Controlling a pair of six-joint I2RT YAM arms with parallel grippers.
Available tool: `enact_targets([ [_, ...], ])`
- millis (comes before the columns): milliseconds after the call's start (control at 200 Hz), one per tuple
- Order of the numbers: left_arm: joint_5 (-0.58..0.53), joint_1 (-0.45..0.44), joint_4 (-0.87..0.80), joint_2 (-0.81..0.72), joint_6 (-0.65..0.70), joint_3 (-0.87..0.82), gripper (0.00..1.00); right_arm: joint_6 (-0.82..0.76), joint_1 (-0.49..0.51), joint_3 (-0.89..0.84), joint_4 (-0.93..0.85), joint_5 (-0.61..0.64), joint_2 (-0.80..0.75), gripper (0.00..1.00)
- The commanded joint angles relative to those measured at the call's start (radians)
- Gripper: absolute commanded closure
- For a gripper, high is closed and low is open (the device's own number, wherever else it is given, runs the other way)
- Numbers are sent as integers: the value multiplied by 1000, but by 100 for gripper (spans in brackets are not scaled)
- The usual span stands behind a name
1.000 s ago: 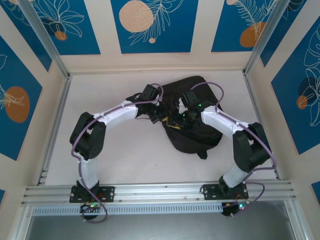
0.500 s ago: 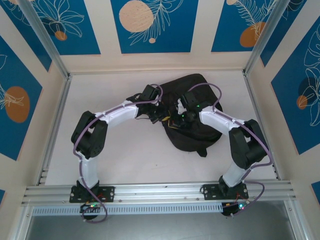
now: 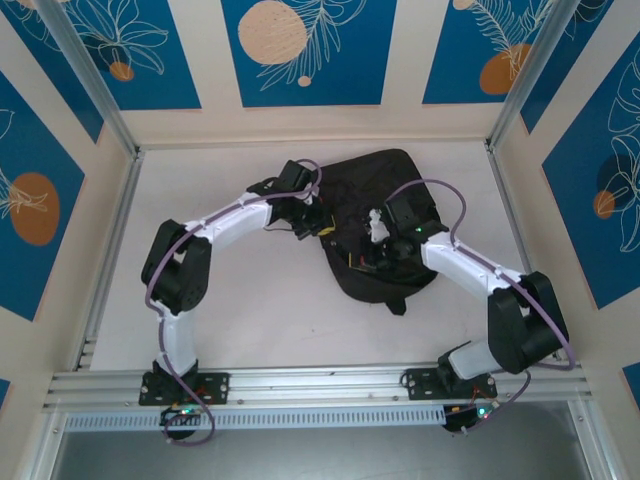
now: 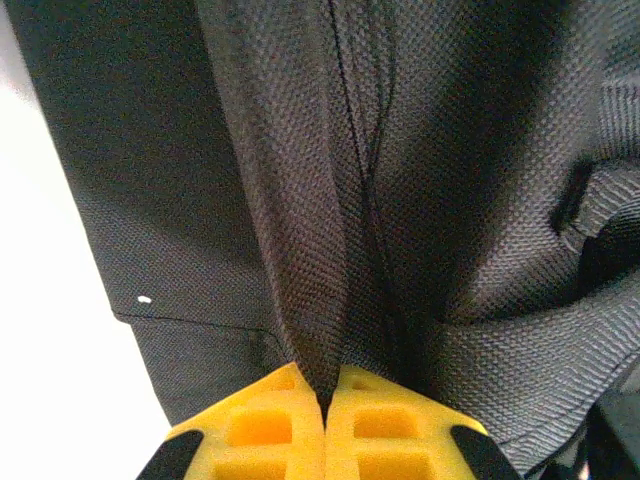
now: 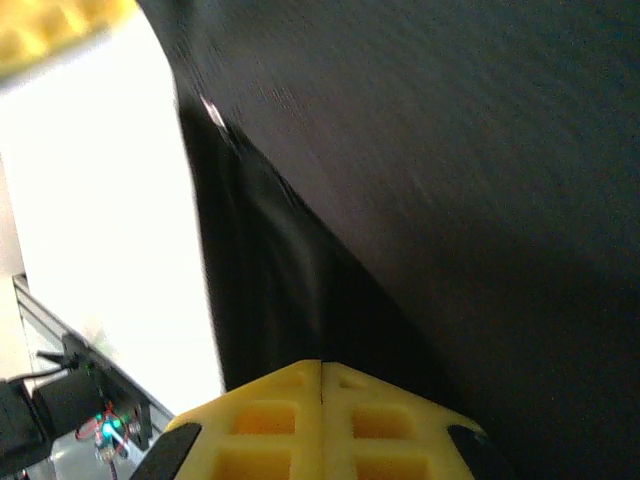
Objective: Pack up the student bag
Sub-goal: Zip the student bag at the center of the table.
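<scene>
student bag [image 5: 450,200] motion-blurred up close — left edge in view.

**Boxed in by cream and blue**

Floored with a flat white matte tabletop [image 3: 250,310]. Walled on three sides by cream panels [image 3: 210,60] set with deep-blue rectangular insets [image 3: 240,80], printed with pale orange discs [image 3: 272,32] and thin white leaf outlines [image 3: 335,40]. Framed at the far corners by slanting silver aluminium posts [image 3: 88,75], along the left edge by a matching rail [image 3: 112,250], across the near edge by a grooved silver aluminium beam [image 3: 320,385]. Fronted below by a dull grey strip [image 3: 320,450]. Lit brightly and evenly, with soft shadows.
</scene>
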Motion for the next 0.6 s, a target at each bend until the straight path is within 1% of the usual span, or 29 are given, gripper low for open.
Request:
enact_targets([
  [0,-68,34,-23,16,48,30,100,-37,7,-39,-99,-63,-62,100],
  [80,-33,29,-3,26,33,23,100,-46,1,-35,-109,-89,-79,100],
  [120,-10,25,14,25,21,13,100,-45,-2,-21,-115,-78,-78,100],
  [215,37,6,52,9,3,-3,100,-29,-4,10,-77,-53,-52,85],
  [320,90,-12,86,-11,-37,-26,100,-9,1,42,-11,-33,23,63],
  [385,104,-18,108,-30,-67,-52,100,-7,9,55,31,6,64,57],
  [465,116,-20,128,-53,-96,-86,100,-15,11,73,82,46,94,54],
  [595,127,-22,156,-72,-129,-130,100,-36,10,160,88,33,189,53],
])
